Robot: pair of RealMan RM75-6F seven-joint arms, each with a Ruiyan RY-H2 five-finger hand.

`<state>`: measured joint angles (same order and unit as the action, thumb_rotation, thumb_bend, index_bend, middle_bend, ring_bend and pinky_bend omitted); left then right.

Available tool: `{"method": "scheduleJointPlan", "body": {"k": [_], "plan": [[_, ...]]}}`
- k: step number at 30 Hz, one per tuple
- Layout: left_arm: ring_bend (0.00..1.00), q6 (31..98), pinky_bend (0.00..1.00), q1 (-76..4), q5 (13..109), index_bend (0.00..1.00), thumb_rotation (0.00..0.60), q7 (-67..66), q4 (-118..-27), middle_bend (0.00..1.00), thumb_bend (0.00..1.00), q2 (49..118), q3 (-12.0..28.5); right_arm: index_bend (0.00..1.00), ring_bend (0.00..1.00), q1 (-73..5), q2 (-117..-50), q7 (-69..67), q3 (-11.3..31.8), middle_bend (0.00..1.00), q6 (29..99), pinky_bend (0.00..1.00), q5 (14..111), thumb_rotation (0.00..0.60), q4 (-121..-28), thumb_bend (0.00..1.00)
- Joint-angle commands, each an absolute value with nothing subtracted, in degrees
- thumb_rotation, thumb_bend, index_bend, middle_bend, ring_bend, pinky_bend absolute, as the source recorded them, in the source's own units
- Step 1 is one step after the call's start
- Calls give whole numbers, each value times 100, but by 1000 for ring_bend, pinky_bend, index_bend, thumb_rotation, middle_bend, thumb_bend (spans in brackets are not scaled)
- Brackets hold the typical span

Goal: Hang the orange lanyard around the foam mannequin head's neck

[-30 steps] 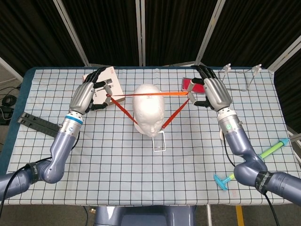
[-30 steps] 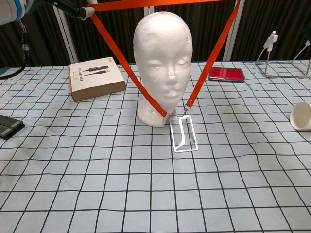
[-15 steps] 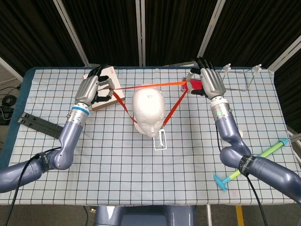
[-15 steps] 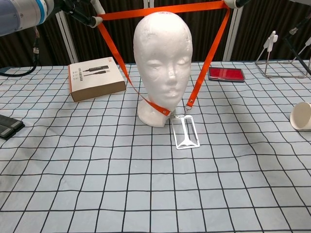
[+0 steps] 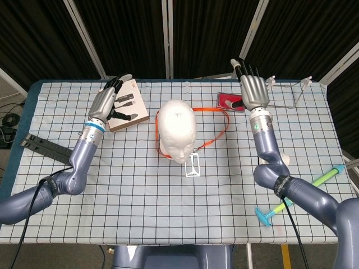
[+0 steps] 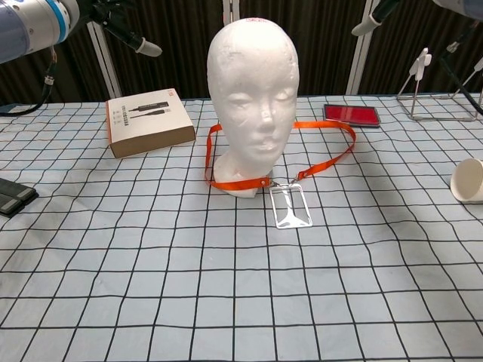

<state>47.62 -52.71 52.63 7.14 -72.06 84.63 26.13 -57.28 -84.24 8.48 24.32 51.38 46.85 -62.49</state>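
The white foam mannequin head (image 5: 176,128) (image 6: 253,98) stands upright mid-table. The orange lanyard (image 5: 217,122) (image 6: 329,160) lies slack around its neck, its loop drooping onto the cloth to the head's right side in both views. Its clear badge holder (image 5: 192,166) (image 6: 290,206) lies flat in front of the base. My left hand (image 5: 109,102) (image 6: 124,30) hovers over the box, fingers spread, holding nothing. My right hand (image 5: 253,91) (image 6: 368,19) is raised behind the red case, fingers straight and apart, also holding nothing. In the chest view only part of each hand shows.
A cardboard box (image 5: 126,105) (image 6: 148,122) sits left of the head. A red case (image 5: 229,101) (image 6: 351,115) and a wire rack (image 5: 291,92) lie at the back right. A paper cup (image 6: 469,179), a green-blue tool (image 5: 300,193) and a black bar (image 5: 45,148) are near the edges.
Both hands let go of the lanyard and opened. The strap, held taut above the head before, has dropped around the neck and onto the table. The hands drew back.
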Motion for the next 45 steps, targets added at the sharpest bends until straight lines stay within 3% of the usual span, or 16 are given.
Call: {"method": "scheduleJointPlan", "body": {"k": [1,6,9,15,24,31,36,45], "plan": [[0,4971,0,-5114,5535,0,600,715,-7388,0,0,8274,2501,0,0,-5558,-8162,932,2397,0,5287,0,4814,600,-6588,59],[0,5376,0,-4795,5931,0,600,431,-7743,0,0,7898,2214,27,0,-5145,-7571,972,2190,0,5474,0,5114,600,-7280,496],[0,5670,0,-4548,6149,0,600,174,-7963,0,0,7631,2004,45,0,-4856,-7198,912,2047,0,5596,0,5335,600,-7683,664],[0,6528,0,-3746,6573,0,600,-612,-8810,0,1,6879,1399,107,0,-4117,-6279,580,1607,4,5824,0,6028,600,-8615,842],[0,7703,0,-2590,6777,0,600,-1360,-9901,0,1,6257,704,215,0,-3432,-5802,-154,800,116,5767,1,7280,600,-9233,984],[0,8496,0,-1885,6955,0,600,-2031,-10499,0,1,6129,290,244,21,-3406,-6213,-174,293,172,5374,48,7946,600,-9313,1000],[0,8558,0,-1661,7009,0,600,-1799,-10579,0,3,6122,221,261,43,-3509,-6736,-73,258,222,5189,56,7982,600,-9316,1000],[0,8482,0,-1581,7140,0,600,-1430,-10252,0,3,6191,302,262,44,-3761,-7683,210,393,215,4974,46,7832,600,-9149,1000]]}}
